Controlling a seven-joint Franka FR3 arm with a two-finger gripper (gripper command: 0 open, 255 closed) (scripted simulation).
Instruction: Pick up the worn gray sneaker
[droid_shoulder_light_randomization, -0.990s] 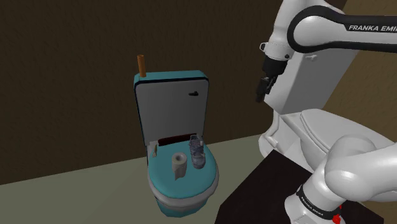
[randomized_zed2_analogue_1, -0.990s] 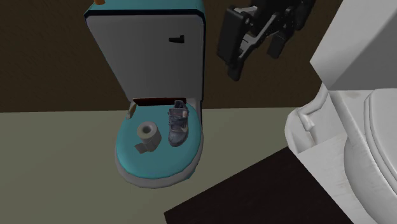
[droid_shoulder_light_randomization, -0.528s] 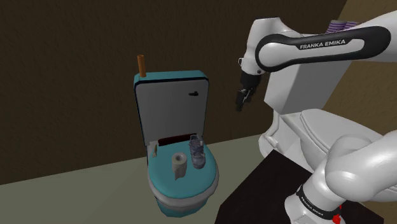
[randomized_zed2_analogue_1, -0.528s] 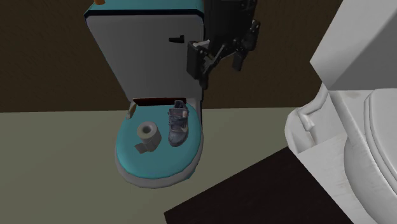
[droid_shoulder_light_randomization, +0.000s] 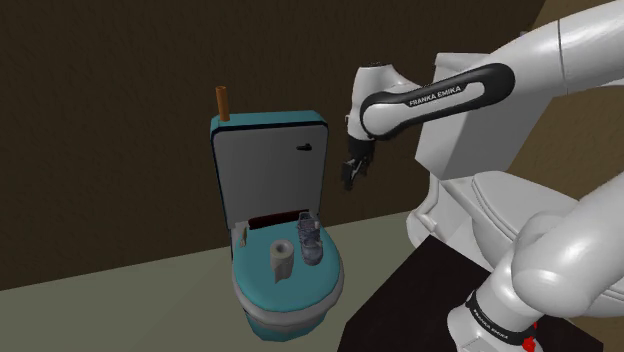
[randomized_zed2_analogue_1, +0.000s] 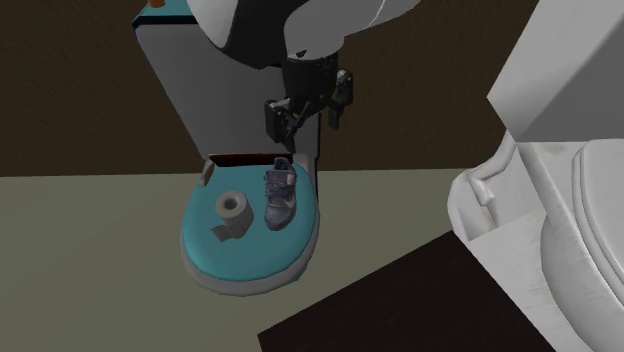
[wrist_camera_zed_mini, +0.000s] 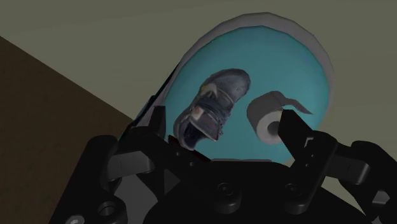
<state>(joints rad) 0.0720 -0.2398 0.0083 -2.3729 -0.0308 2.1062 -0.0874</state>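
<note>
A worn gray sneaker (droid_shoulder_light_randomization: 310, 240) (randomized_zed2_analogue_1: 280, 196) stands on the closed teal seat of a small toilet (droid_shoulder_light_randomization: 300, 292) (randomized_zed2_analogue_1: 250, 255), its heel toward the tank's grey front. In the wrist view the sneaker (wrist_camera_zed_mini: 213, 108) lies ahead of the gripper, between the lines of its two fingers. My black gripper (droid_shoulder_light_randomization: 352, 176) (randomized_zed2_analogue_1: 303, 120) (wrist_camera_zed_mini: 224, 116) hangs open in the air well above the sneaker and near the tank's grey front, touching nothing.
A toilet paper roll (droid_shoulder_light_randomization: 281, 260) (randomized_zed2_analogue_1: 233, 208) (wrist_camera_zed_mini: 270, 118) stands on the seat beside the sneaker. A large white toilet (droid_shoulder_light_randomization: 500, 200) (randomized_zed2_analogue_1: 560, 200) rises near the dark stand (droid_shoulder_light_randomization: 410, 300). A brown cylinder (droid_shoulder_light_randomization: 223, 102) tops the teal tank.
The arm has swung toward the shoulder view's left and downward. The gripper has gone from beside the white toilet to above the sneaker, still open.
</note>
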